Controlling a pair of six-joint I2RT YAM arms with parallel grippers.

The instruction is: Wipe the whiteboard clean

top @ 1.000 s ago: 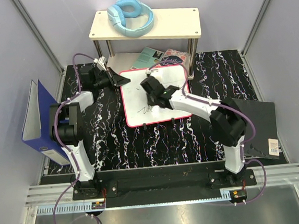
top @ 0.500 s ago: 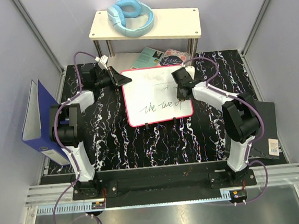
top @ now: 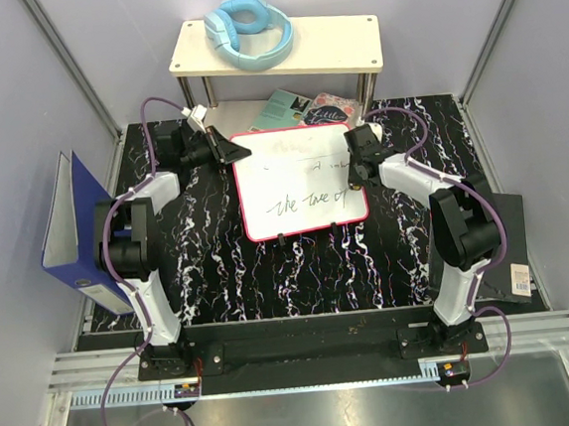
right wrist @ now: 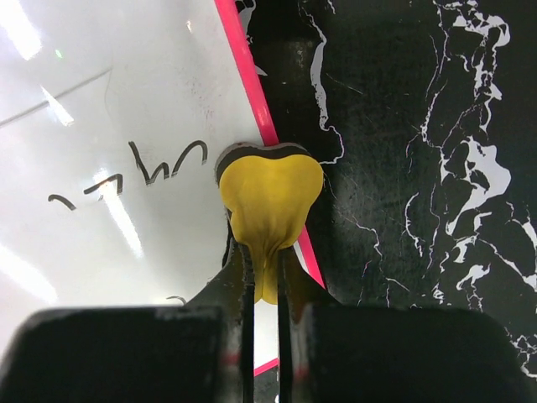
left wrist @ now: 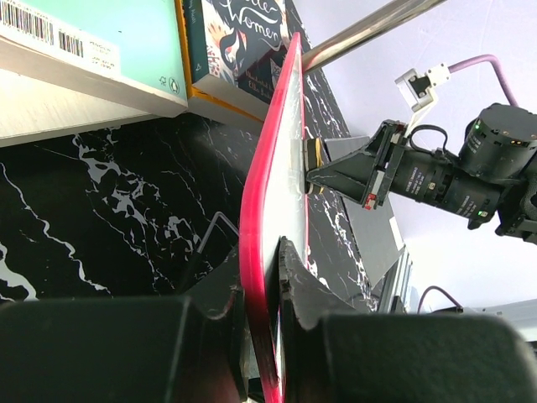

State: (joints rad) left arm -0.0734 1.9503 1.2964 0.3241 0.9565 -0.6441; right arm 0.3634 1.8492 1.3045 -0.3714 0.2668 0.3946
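Whiteboard (top: 297, 187) left rim is clamped by left gripper (left wrist: 262, 277); yellow eraser (right wrist: 270, 189) is pinched by right gripper (right wrist: 265, 252) at right rim.

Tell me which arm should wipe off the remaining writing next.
Right. The right fingers grip the yellow eraser at the right edge of the whiteboard, close to the remaining writing. The left fingers are clamped on the board's left rim, holding it, with no eraser.

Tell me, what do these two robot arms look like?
The left arm and right arm have white tubular links between chunky black joints. Thin purple cables loop along each. The left gripper and right gripper are black, tapering to two fingers.
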